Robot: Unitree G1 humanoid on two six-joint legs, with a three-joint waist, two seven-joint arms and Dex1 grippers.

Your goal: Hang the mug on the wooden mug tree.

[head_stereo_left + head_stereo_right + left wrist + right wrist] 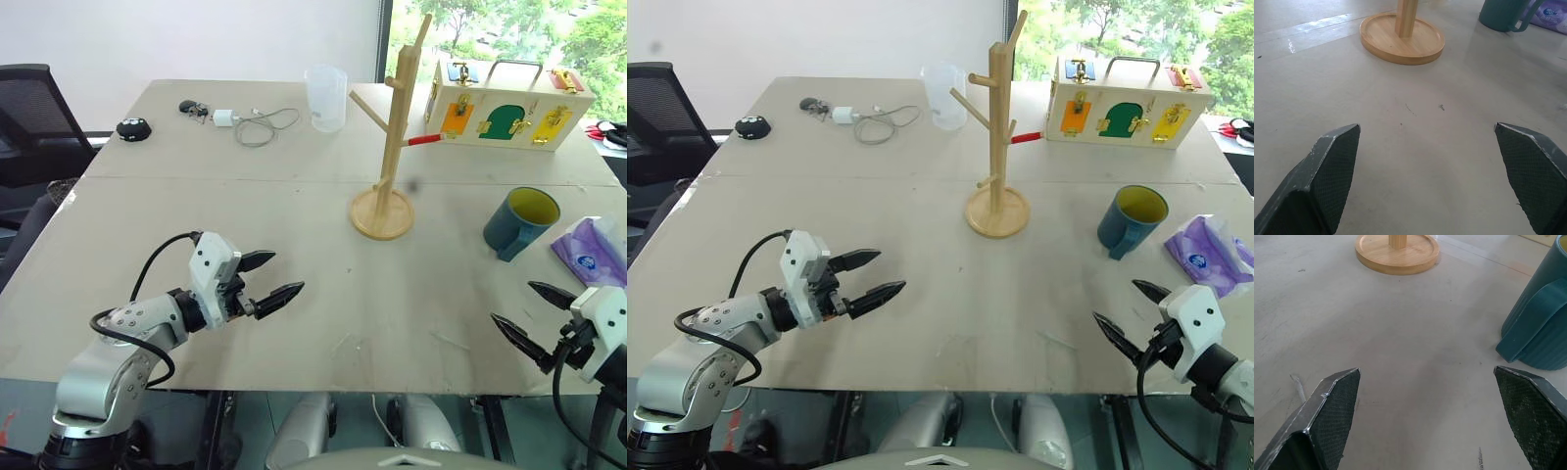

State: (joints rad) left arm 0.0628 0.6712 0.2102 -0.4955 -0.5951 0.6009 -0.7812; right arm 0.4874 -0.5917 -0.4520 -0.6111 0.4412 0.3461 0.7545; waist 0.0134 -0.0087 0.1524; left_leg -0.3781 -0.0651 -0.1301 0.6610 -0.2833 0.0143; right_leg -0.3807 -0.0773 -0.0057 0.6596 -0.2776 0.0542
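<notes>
Teal mug [519, 222] (yellow inside) stands upright; both arms' fingers [279, 294] spread apart, empty.

- A clear plastic measuring cup [326, 97] stands near the table's [196, 225] far edge.
- A wooden latch box [505, 108] occupies the far right corner.
- A purple tissue packet [591, 251] lies at the right edge.
- A charger with cable [253, 124] rests far left.

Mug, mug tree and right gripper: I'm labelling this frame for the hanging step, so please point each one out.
mug [517, 227], left eye view, on its outer teal wall.
wooden mug tree [381, 213], left eye view, on its round base.
right gripper [533, 314], left eye view, midway between its open fingertips.
</notes>
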